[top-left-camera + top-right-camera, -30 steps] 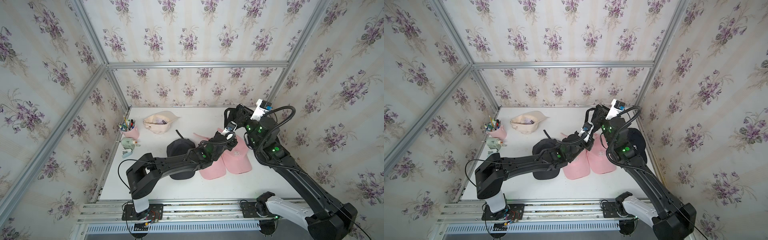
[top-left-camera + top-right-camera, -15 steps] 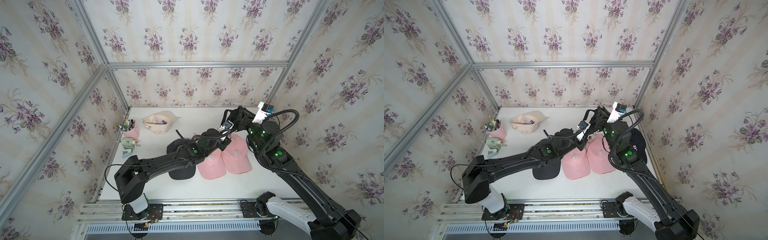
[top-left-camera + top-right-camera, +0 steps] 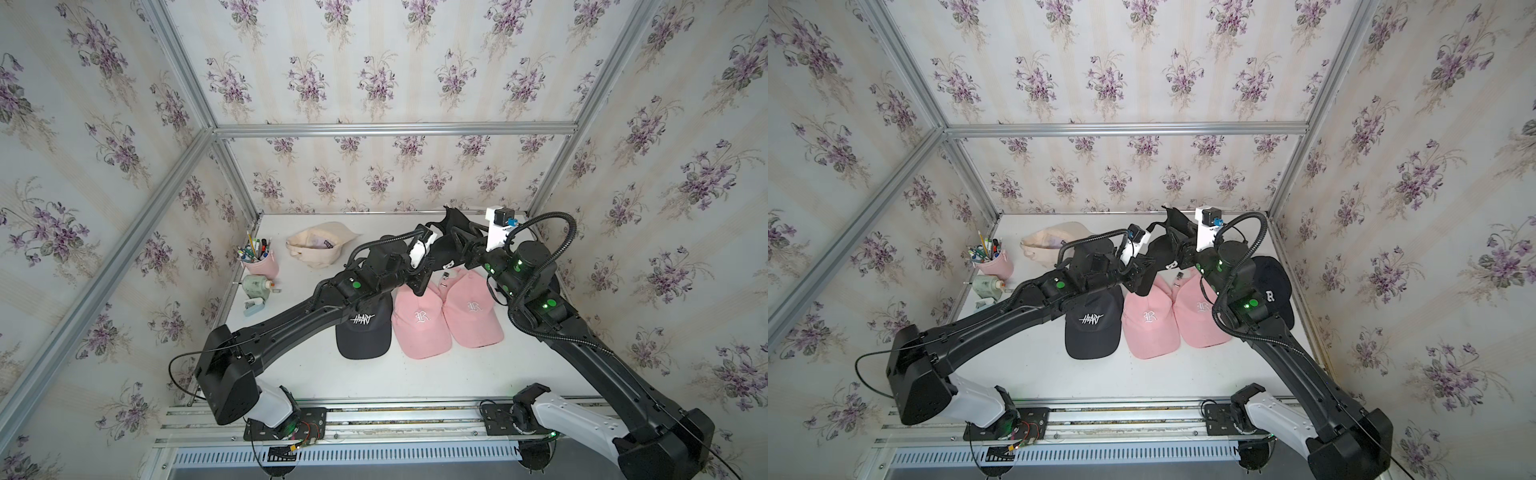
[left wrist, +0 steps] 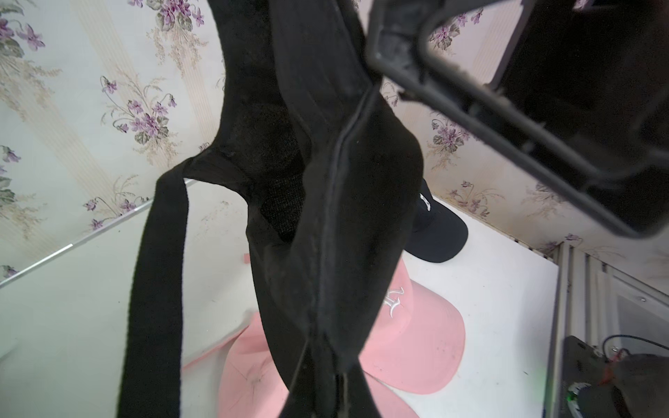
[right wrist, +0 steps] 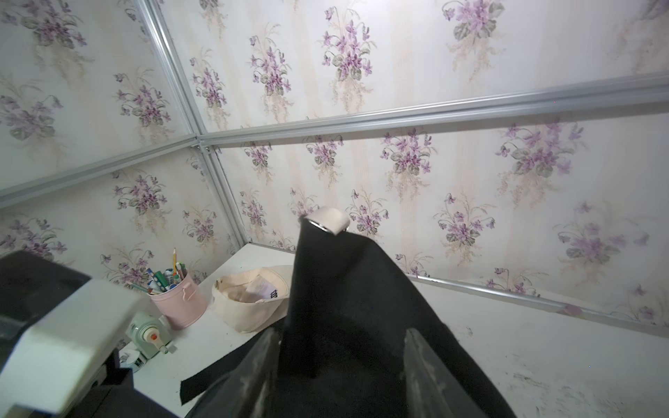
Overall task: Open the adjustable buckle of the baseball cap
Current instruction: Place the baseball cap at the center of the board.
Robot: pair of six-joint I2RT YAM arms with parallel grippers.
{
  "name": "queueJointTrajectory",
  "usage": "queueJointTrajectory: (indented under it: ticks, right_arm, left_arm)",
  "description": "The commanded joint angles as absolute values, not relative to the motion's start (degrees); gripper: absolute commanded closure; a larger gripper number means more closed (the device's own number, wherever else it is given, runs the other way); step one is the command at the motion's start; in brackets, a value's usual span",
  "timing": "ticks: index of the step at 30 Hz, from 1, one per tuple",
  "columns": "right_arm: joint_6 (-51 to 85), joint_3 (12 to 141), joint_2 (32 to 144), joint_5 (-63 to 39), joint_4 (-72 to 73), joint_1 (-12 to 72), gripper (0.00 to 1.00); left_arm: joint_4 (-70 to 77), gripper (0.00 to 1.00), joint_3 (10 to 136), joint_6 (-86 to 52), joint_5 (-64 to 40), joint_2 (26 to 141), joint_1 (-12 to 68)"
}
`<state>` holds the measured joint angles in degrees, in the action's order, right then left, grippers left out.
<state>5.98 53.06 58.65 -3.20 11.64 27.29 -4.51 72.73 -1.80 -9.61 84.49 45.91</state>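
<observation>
- Starting at the left side of the table (image 3: 374, 374), a pink pen cup (image 3: 259, 264) stands by the side wall. A green sharpener (image 3: 254, 286) sits just in front of it.
- A beige cap (image 3: 320, 249) lies upturned near the back wall, just right of the cup.
- A black cap lettered HEART (image 3: 363, 328) lies flat with its brim toward the front, partly under my left arm.
- My left gripper (image 3: 426, 272) is raised over the back of the row of caps. Its fingers are pinched tight on the black baseball cap (image 4: 344, 217), which hangs in the air clear of the table.
- One black strap (image 4: 159, 271) dangles loose from that cap in the left wrist view.
- Two pink caps (image 3: 419, 324) (image 3: 471, 316) lie side by side and touching, on the table below the raised cap.
- The silver buckle (image 5: 327, 221) sits at the top edge of the raised cap, out past my right fingertips. Nothing of mine touches it.
- My right gripper (image 5: 342, 347) meets the cap from the right, with its fingers (image 5: 420, 362) standing apart. Black fabric fills the gap between them, and I cannot tell whether they press on it.
- At the far right another dark cap with a white R (image 3: 1273, 286) lies on the table, partly hidden by my right arm.
</observation>
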Motion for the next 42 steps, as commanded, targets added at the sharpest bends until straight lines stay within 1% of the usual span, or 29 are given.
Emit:
queueJointTrajectory:
  ticks: [1,6,11,16,19,24,28,30,32,35,42]
  right_arm:
    - [1.68,53.0,58.57,-8.3,16.66,27.29,0.4]
    - [2.64,51.33,58.92,-13.53,23.12,27.25,0.32]
    - [4.99,50.97,60.97,-19.01,27.8,27.25,0.3]
    - [5.28,51.64,62.3,-20.11,28.22,27.33,0.3]
    - [5.67,51.68,63.14,-20.88,28.04,27.4,0.3]
    - [6.1,52.35,65.08,-22.28,27.73,27.58,0.31]
    - [6.53,53.38,67.11,-23.56,27.77,27.75,0.31]
    - [6.6,53.85,67.89,-23.93,27.64,27.9,0.31]
    - [6.83,54.22,68.18,-23.32,27.11,28.08,0.31]
    - [6.9,53.64,67.9,-22.34,26.56,28.2,0.31]
    - [6.37,52.22,67.06,-21.11,24.79,28.21,0.31]
  left_arm:
    - [-7.77,1.0,71.47,-5.13,-16.76,81.68,43.59]
    - [-9.93,1.0,68.07,-8.24,-23.41,76.4,39.01]
    - [-13.48,1.0,65.75,-9.91,-27.9,72.46,34.53]
    - [-19.03,1.0,63.99,-12.17,-31.41,67.42,27.68]
    - [-22.84,1.0,62.53,-13.39,-33.49,63.46,21.63]
    - [-27.25,1.0,60.83,-13.57,-41.38,56.98,9.03]
    - [-30.05,1.0,59.96,-12.81,-50.1,55.9,-1.48]
    - [-30.59,1.0,58.94,-12.88,-56.04,56.56,-6.86]
    - [-33.62,1.0,59.35,-11.73,-58.97,58.07,-10.37]
    - [-37.72,1.0,59.79,-8.89,-59.85,59.44,-13.54]
    - [-42.55,1.0,59.49,-3.84,-55.64,61.98,-17.06]
